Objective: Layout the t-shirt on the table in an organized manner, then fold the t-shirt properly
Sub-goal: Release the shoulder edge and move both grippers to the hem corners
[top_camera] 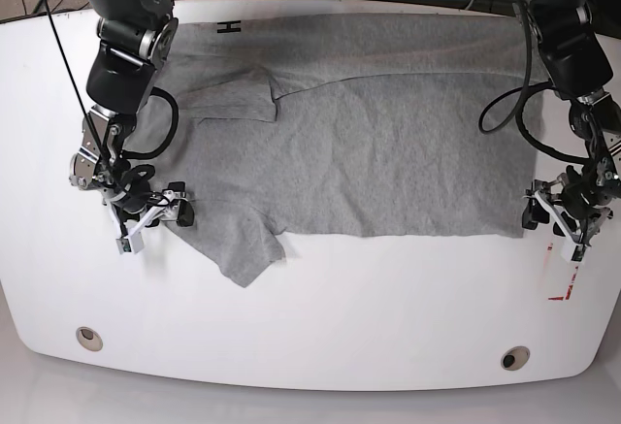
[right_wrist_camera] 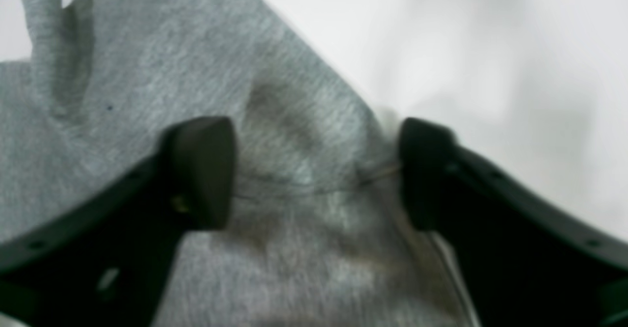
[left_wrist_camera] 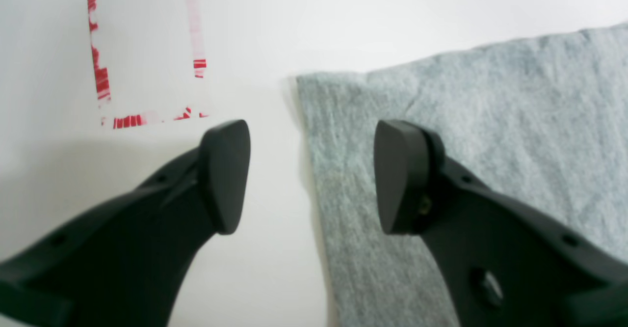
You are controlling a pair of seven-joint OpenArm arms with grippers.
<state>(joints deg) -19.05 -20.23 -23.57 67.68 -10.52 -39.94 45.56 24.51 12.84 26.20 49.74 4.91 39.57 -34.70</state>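
The grey t-shirt [top_camera: 369, 152] lies spread across the white table [top_camera: 340, 327], one sleeve [top_camera: 243, 249] pointing toward the front edge. In the base view my right gripper [top_camera: 160, 215] is low at the shirt's left edge, beside that sleeve. Up close, this right gripper [right_wrist_camera: 314, 170] has its jaws apart, straddling a raised ridge of the t-shirt [right_wrist_camera: 294, 121] at its edge. My left gripper [top_camera: 555, 218] hovers at the shirt's right hem corner. There the left gripper [left_wrist_camera: 314, 175] is open, one finger over the t-shirt [left_wrist_camera: 466, 121] and one over bare table [left_wrist_camera: 274, 248], holding nothing.
A red-marked rectangle [left_wrist_camera: 147, 71] is on the table just beyond the left gripper, also visible as red marks [top_camera: 563, 288]. Two round grommet holes [top_camera: 88, 338] [top_camera: 514, 357] sit near the front edge. Cables lie on the floor behind the table.
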